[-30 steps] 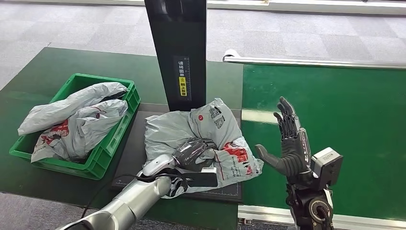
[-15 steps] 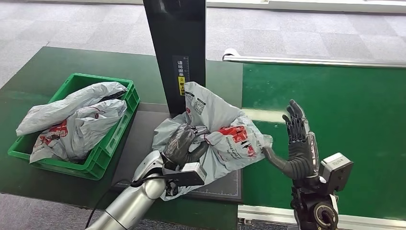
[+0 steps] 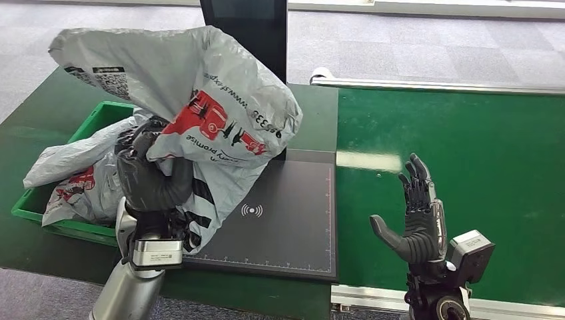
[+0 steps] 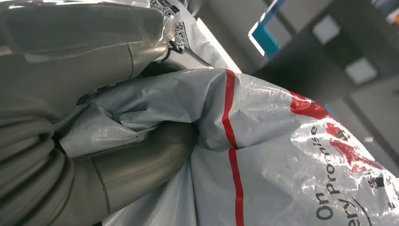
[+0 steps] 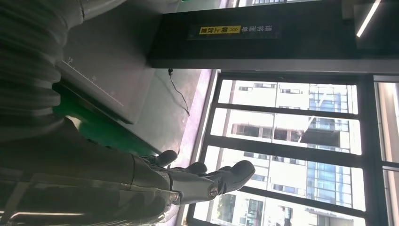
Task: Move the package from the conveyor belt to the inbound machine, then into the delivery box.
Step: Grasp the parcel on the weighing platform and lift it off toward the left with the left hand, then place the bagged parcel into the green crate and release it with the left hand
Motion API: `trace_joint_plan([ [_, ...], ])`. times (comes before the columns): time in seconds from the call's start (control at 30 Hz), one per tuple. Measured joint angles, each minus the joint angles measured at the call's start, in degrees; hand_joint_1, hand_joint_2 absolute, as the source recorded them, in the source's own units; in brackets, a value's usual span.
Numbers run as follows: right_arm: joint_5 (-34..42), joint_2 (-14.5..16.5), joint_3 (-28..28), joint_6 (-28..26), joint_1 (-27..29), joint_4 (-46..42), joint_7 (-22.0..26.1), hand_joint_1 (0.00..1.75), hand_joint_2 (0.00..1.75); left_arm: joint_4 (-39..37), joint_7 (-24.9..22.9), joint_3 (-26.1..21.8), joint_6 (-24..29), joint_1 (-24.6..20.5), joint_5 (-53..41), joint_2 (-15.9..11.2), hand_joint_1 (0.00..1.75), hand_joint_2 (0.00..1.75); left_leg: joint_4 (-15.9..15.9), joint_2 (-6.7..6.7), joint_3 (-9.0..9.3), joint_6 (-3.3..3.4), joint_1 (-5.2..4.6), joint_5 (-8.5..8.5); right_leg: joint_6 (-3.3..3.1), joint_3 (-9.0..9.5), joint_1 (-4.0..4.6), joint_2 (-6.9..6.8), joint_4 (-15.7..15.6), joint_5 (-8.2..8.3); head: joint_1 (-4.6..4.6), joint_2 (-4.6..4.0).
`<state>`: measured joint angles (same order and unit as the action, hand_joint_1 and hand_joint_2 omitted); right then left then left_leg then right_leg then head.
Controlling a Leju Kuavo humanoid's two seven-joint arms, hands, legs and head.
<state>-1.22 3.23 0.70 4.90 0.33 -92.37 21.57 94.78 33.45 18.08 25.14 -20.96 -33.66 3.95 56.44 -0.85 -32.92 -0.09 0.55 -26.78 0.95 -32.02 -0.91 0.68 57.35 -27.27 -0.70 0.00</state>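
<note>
My left hand (image 3: 148, 179) grips a grey plastic package (image 3: 193, 113) with red print and holds it raised above the left part of the dark scanning pad (image 3: 280, 220), beside the green box (image 3: 100, 120). The bag billows up and hides the lower part of the black column (image 3: 253, 20). Up close, the left wrist view has crumpled grey film (image 4: 263, 155) bunched in the hand's thumb and fingers (image 4: 117, 174). My right hand (image 3: 414, 220) stands upright over the green conveyor belt (image 3: 466, 153), fingers spread, holding nothing. From the right wrist camera those fingers (image 5: 207, 181) look apart.
The green box holds other grey packages (image 3: 73, 173). A metal rail (image 3: 433, 87) borders the belt's far side. The dark green table (image 3: 40, 113) surrounds the box and pad.
My left hand has lifted the package off the scanning pad and swung it up and to the left, toward the green box. The pad is now bare. The right hand barely moved.
</note>
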Motion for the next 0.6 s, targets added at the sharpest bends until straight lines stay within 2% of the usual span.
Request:
trace_joint_plan([
  [0.23,0.0,0.0,0.0,0.0,0.1,0.0,0.0,0.0,1.75,2.7,-0.3,-1.8,0.8,-0.4,0.4,-0.8,1.75,1.75,0.0,0.0,0.0,0.0,0.0,0.0,0.0,-0.01,-0.01,0.0,0.0,0.0,0.01,0.0],
  [0.33,0.2,-0.1,0.0,-0.3,0.2,0.0,0.0,0.0,1.75,2.8,-1.3,-3.7,1.8,-2.1,1.7,-1.3,1.75,1.75,0.0,-0.01,-0.01,0.0,0.0,0.0,0.0,-0.03,0.0,0.0,0.0,0.0,0.01,0.0],
  [0.47,0.5,-0.2,-0.1,-0.7,0.4,-0.2,0.1,0.0,1.75,0.8,-5.8,-8.5,3.4,-7.9,-2.5,-3.5,1.75,1.75,0.0,0.0,0.01,-0.03,0.02,0.02,-0.01,-0.03,0.02,0.0,0.0,0.01,0.0,0.0],
  [0.6,0.8,-0.2,-0.3,-0.7,0.3,-0.5,0.1,0.0,1.75,-8.6,-12.1,-13.4,4.7,-15.3,-14.1,-7.0,1.75,1.75,0.0,0.03,0.05,-0.07,0.02,0.09,-0.03,0.01,0.02,0.01,0.0,0.03,0.02,0.0],
])
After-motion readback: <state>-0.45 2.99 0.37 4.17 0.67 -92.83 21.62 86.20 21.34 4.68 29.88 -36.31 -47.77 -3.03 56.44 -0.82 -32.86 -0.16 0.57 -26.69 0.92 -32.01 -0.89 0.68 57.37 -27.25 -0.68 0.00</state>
